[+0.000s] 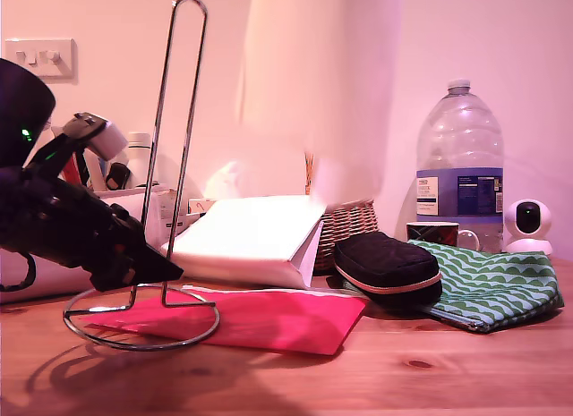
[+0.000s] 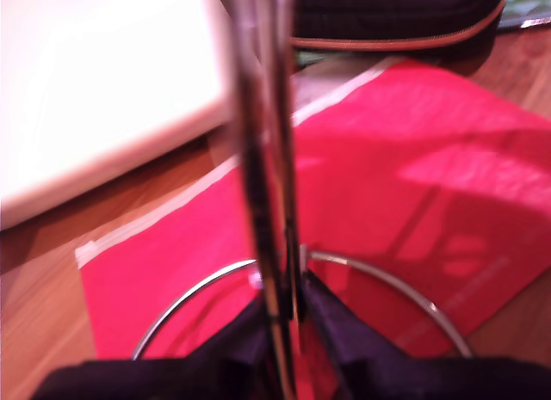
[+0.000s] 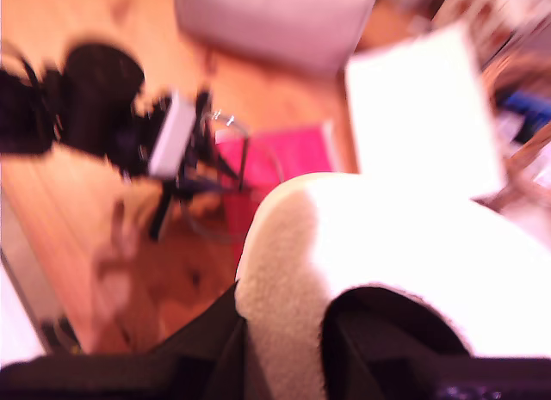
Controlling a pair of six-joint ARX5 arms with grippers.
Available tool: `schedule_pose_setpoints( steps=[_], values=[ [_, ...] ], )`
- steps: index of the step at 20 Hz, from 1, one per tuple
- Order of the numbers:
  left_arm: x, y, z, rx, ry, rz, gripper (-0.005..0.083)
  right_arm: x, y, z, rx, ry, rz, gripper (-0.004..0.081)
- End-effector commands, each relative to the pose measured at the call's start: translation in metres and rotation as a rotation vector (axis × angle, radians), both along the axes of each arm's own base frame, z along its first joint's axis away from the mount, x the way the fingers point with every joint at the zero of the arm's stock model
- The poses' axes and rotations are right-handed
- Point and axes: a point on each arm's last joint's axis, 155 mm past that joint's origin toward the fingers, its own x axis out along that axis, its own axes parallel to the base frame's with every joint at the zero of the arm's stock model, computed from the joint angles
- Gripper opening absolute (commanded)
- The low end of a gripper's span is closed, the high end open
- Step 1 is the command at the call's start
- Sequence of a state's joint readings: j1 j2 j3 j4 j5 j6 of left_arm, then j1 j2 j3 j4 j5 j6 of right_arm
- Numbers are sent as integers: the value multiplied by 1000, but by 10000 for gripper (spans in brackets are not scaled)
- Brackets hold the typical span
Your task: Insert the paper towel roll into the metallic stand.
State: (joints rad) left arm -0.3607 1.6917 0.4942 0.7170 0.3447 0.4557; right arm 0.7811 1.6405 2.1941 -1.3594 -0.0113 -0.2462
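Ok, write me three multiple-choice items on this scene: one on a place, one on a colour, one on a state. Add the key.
1. Where does the ring base of the thin chrome wire stand lie?
A. Inside a basket
B. Partly on the flat red paper mailer
C. On a patterned cloth

2. What colour is the zipped fabric pouch beside the green wave-patterned cloth?
A. Yellow
B. Blue
C. Black

3. What is the state of the thick white paper towel roll?
A. Held in the air by my second pincer
B. Threaded down over the stand
C. Lying flat on the table

Key: B, the ring crosses the red mailer in the first wrist view, where my first pincer grips the wire; C, the pouch is black with a pinkish trim; A, the roll hangs above the clutter, clear of the stand.
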Motion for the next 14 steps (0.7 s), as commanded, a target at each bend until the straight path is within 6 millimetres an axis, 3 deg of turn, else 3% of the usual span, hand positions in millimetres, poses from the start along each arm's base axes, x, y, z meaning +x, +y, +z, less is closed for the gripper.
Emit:
schedule_pose_setpoints(
  steps=[1,4,9,14],
  values=[
    [4,2,2,39,-23,5,-24,-10,-6,32,69,-64,-2,-13],
    [7,4,-1,66,-12,14,-24,-18,-11,58,128,-113,-1,-13],
    [7,-3,-4,132,-20,-4,-24,-33,-4,80,184,-153,37,-13],
    [8,0,-5,147,-21,10,-24,-44,3,79,189,-135,72,-13]
  ],
)
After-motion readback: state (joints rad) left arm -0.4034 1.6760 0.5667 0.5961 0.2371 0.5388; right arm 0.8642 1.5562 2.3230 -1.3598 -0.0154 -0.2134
